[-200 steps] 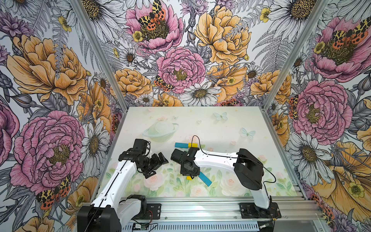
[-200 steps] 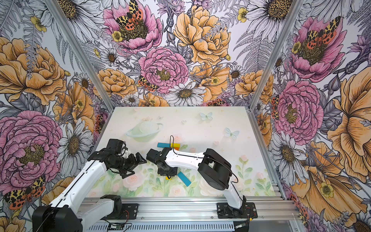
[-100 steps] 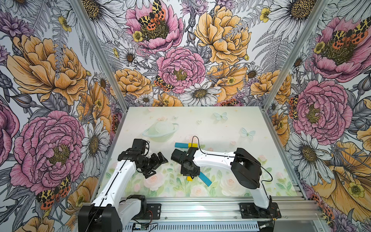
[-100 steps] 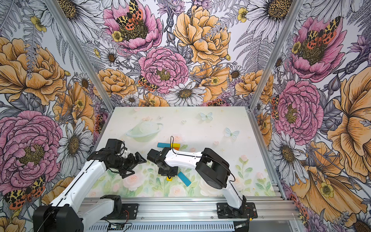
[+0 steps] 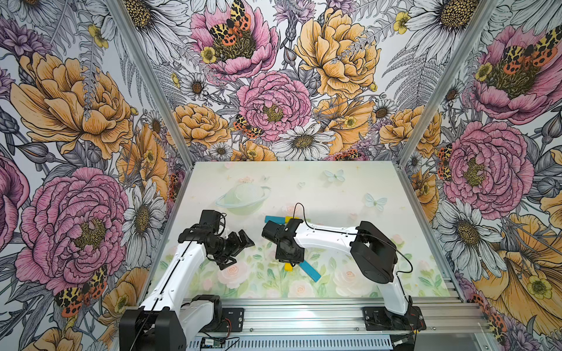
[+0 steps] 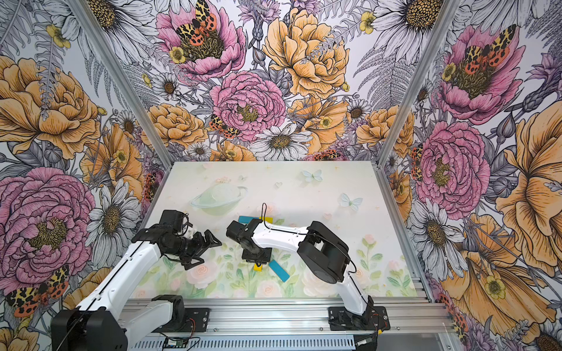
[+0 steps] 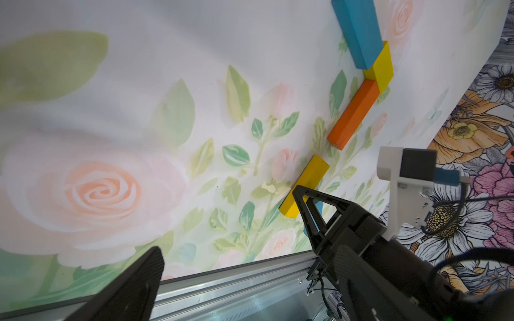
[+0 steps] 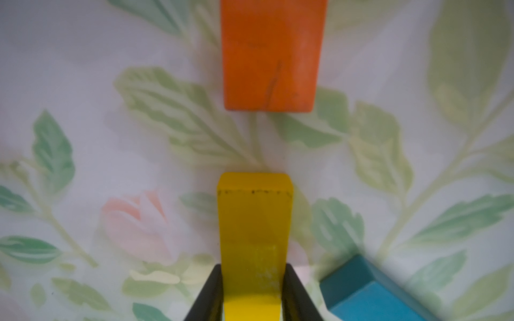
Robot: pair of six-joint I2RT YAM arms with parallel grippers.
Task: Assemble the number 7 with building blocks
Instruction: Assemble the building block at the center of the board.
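Right end effector (image 8: pixel 253 273): I pinch the long yellow block (image 8: pixel 254 222) at the end nearer the rail, with my fingers (image 8: pixel 210 291) pressed on both long sides. The block points in line at the orange block (image 8: pixel 271 55), with a strip of bare worktop between them. The orange block's far end touches the short yellow block (image 7: pixel 382 66), which abuts a blue block (image 7: pixel 357 30) to form the top bar. A second blue block (image 5: pixel 310 269) lies askew just beside the pinched one.

Left end effector (image 5: pixel 240 252): spread, holding nothing, apart from the blocks.

The worktop (image 5: pixel 334 188) bears a pale print of roses and leaves. Floral walls (image 5: pixel 91 121) enclose three sides, and an aluminium rail (image 5: pixel 304 316) runs along the front.
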